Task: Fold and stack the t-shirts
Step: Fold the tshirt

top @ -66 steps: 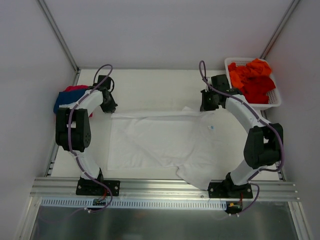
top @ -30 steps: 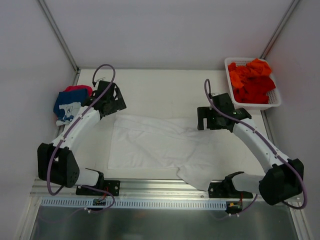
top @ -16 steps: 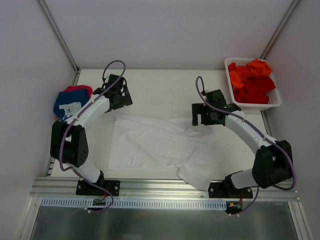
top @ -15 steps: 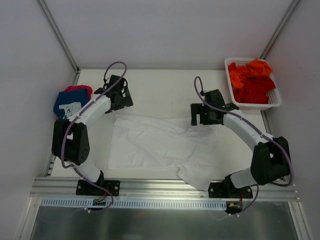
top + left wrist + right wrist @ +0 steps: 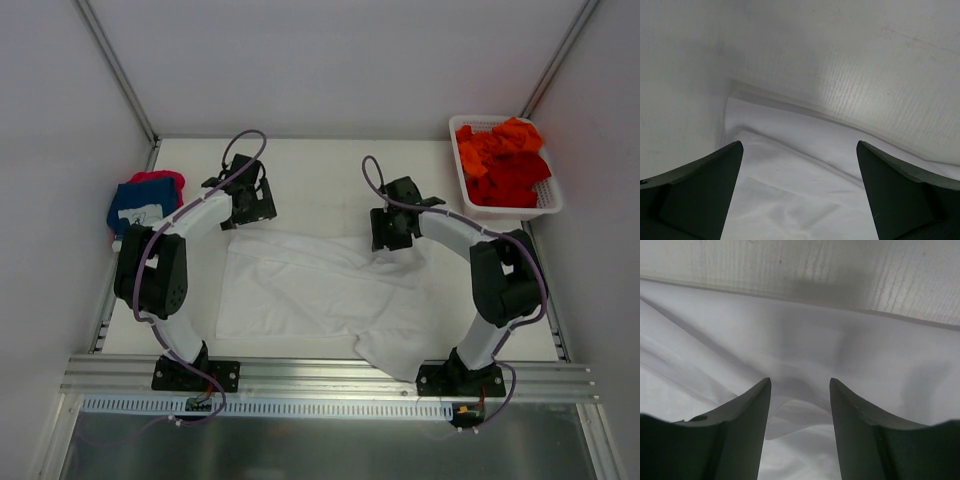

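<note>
The white t-shirt [image 5: 320,290] lies spread flat in the middle of the table, one sleeve hanging toward the near edge. My left gripper [image 5: 255,213] hovers open over its far left corner; in the left wrist view the left gripper [image 5: 799,145] stands wide above the shirt [image 5: 805,200] hem. At the shirt's far edge, my right gripper [image 5: 386,236] is low. In the right wrist view, the right gripper [image 5: 800,381] is half narrowed, with a raised fold of white cloth [image 5: 797,412] between the jaws and a gap still showing. A navy tee and a pink-red tee [image 5: 143,203] are piled at the left.
A white lattice basket [image 5: 548,205] at the far right corner holds the orange and red tees [image 5: 505,160]. Metal frame posts rise at both far corners. A rail runs along the near edge by the arm bases.
Both arms have swung inward along the shirt's far edge, the left toward its far left corner and the right leftward. The right jaws have narrowed around a cloth fold.
</note>
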You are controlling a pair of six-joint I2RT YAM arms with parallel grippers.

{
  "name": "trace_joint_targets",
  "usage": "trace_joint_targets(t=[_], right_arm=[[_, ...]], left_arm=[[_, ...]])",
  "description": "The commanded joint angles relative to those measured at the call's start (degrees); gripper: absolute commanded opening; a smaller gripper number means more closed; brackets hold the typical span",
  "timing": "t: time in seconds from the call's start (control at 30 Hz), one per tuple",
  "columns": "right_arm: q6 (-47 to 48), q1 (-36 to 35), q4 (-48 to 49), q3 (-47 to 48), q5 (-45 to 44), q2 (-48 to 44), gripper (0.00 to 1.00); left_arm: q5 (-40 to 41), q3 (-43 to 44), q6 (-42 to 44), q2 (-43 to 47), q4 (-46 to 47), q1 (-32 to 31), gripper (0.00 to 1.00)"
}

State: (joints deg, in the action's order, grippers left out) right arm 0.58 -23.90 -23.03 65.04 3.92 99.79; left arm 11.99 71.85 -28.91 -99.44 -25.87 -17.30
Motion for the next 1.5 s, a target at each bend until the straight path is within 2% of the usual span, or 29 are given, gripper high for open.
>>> trace_joint_targets(t=[0.0, 0.47, 0.97, 1.03, 1.13, 1.23, 1.27, 1.47], right_arm=[[-0.40, -0.97, -0.44, 0.01, 0.29, -2.84, 0.54], [-3.92, -6.07, -3.61, -7.20, -3.40, -13.65, 0.54], [-4.45, -6.51, -0.26, -4.04, -1.55, -3.55, 0.50], [-4.62, -6.77, -0.09, -3.60, -1.55, -2.50, 0.47], [-4.54, -7.21, -0.52, -3.34, -1.46, -2.05, 0.37], [-4.53, -8.09, -1.67, -3.60, -2.42, -3.19, 0.04], [-4.62, -8.35, -1.93, -3.86, -2.86, -3.89, 0.00], [-5.15, -11.16, -5.62, -5.62, -7.08, -10.74, 0.00]], left_arm=[[-0.48, -0.84, 1.04, 1.18, 0.73, -0.80, 0.99], [0.32, -3.12, 0.52, 3.11, 0.82, -2.21, 0.99], [2.78, -5.14, 1.75, 5.39, 0.82, -2.30, 0.99], [3.04, -5.15, 2.01, 5.66, 0.73, -2.30, 0.99], [3.13, -5.06, 2.27, 5.83, 0.73, -2.30, 0.99], [3.04, -4.97, 2.27, 5.66, 0.82, -2.21, 0.99], [2.87, -4.88, 2.27, 5.57, 0.73, -2.30, 0.99], [1.72, -5.06, 1.84, 5.04, 0.73, -2.30, 0.99]])
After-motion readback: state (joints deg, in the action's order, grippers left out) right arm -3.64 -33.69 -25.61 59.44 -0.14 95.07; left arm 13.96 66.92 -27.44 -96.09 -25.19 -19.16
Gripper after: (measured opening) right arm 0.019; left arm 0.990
